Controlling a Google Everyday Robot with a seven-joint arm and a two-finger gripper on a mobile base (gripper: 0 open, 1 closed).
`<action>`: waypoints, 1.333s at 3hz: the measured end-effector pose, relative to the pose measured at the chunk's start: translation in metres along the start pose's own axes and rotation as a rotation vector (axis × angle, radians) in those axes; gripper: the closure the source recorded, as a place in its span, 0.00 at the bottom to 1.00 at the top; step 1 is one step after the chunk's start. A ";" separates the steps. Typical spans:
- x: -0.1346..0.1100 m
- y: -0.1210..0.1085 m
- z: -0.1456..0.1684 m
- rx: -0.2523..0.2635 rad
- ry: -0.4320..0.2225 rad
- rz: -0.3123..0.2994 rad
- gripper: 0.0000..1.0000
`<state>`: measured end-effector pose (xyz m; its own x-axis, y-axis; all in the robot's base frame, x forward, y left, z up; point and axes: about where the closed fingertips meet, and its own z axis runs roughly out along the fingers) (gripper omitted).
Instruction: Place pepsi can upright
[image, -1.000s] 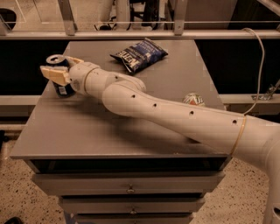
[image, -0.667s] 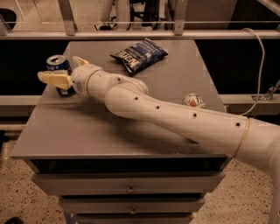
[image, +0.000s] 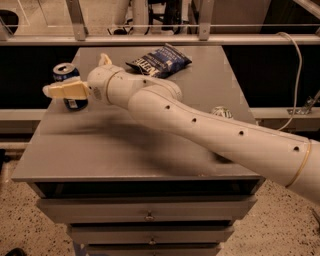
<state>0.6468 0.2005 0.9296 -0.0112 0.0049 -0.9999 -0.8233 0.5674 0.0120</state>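
The pepsi can (image: 65, 74) is blue with a silver top. It stands upright on the grey table (image: 100, 155) near the far left edge. My gripper (image: 80, 75) is at the can and is open. One cream finger (image: 65, 91) reaches left across the front of the can's lower half. The other finger (image: 104, 60) points up and back, to the right of the can. I cannot tell whether the front finger touches the can. My arm stretches across the table from the lower right.
A dark blue crinkled chip bag (image: 159, 60) lies at the back middle of the table. A white-and-green can (image: 221, 112) sits at the right, partly hidden behind my arm. A metal rail (image: 150, 39) runs behind the table. Drawers (image: 150, 215) are below the front edge.
The fingers that were already mostly open at the can have spread wider. The can's top and side now show, and it stands upright on the table. The wrist has shifted slightly right.
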 end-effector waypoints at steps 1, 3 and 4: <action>-0.068 -0.037 -0.037 0.050 0.046 -0.126 0.00; -0.104 -0.098 -0.076 0.107 0.169 -0.188 0.00; -0.102 -0.096 -0.076 0.096 0.175 -0.193 0.00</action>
<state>0.6836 0.0828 1.0309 0.0358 -0.2483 -0.9680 -0.7623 0.6196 -0.1871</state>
